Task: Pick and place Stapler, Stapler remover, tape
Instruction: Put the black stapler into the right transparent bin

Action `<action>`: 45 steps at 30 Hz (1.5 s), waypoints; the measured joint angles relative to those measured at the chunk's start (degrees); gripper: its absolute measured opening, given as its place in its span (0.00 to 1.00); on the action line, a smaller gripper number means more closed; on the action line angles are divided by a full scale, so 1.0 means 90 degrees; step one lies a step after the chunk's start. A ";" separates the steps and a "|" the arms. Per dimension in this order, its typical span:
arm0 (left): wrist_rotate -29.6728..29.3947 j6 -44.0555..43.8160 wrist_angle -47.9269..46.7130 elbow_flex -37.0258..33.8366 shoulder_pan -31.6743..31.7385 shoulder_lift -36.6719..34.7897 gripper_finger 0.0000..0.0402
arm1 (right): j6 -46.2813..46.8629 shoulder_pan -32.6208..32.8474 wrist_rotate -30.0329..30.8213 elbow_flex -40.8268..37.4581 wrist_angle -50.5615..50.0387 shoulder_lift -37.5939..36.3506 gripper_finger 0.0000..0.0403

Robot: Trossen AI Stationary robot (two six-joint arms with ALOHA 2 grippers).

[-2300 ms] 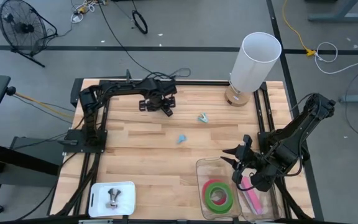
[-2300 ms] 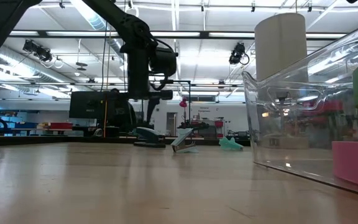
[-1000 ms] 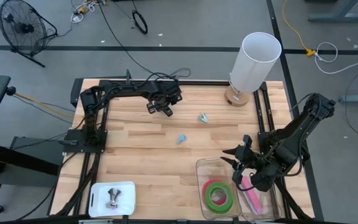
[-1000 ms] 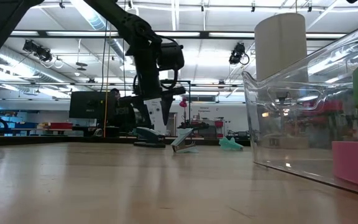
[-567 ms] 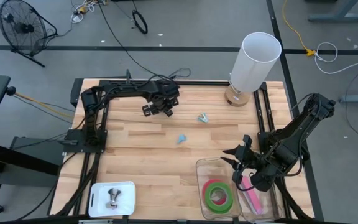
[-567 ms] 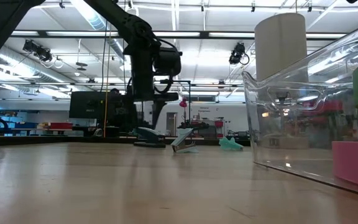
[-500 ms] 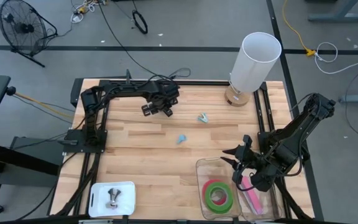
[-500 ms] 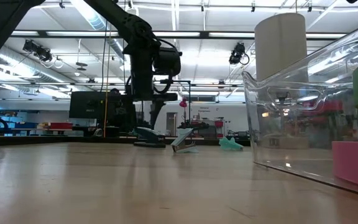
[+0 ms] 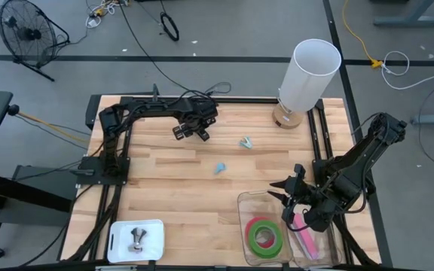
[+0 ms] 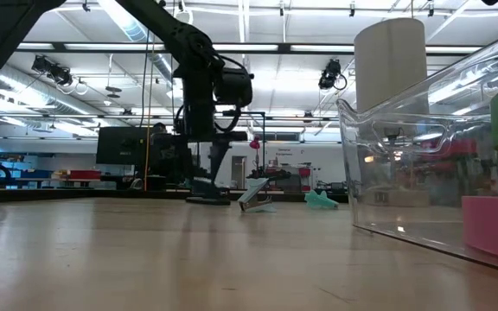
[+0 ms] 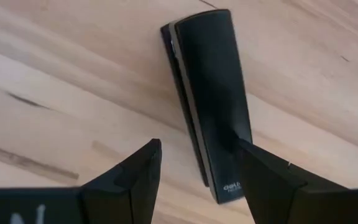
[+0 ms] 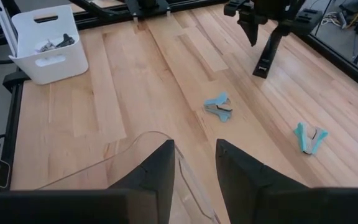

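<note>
small pale print on the black stapler near its end, too small to read

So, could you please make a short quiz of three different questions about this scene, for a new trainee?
1. True or false: the left gripper is open above the black stapler lying on the table.
2. Multiple choice: where are the tape rolls? A) in the white bin B) in the clear container C) beside the lamp
3. Fill in: how many small blue staple removers lie on the bare wood?

Key:
1. True.
2. B, the clear container, where the right gripper hovers at its rim.
3. Two, one nearer the lamp, the other mid-table.
</note>
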 joint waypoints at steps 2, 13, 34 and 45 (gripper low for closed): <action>-0.0006 -0.0012 0.0001 0.0019 0.0005 0.0062 0.51 | 0.0000 0.0000 -0.0001 0.0000 -0.0002 0.0000 0.29; -0.0246 0.0004 0.0326 0.0016 0.0041 0.0204 0.51 | -0.0001 0.0000 0.0001 0.0002 -0.0024 -0.0002 0.29; 0.0677 0.3003 -0.0727 0.0021 0.0081 0.0239 0.51 | -0.0002 0.0000 -0.0142 0.0002 -0.0053 -0.0002 0.29; 0.0775 0.2392 -0.0958 0.0156 0.0053 0.0010 0.51 | -0.0034 0.0000 -0.0091 0.0002 -0.0058 -0.0002 0.29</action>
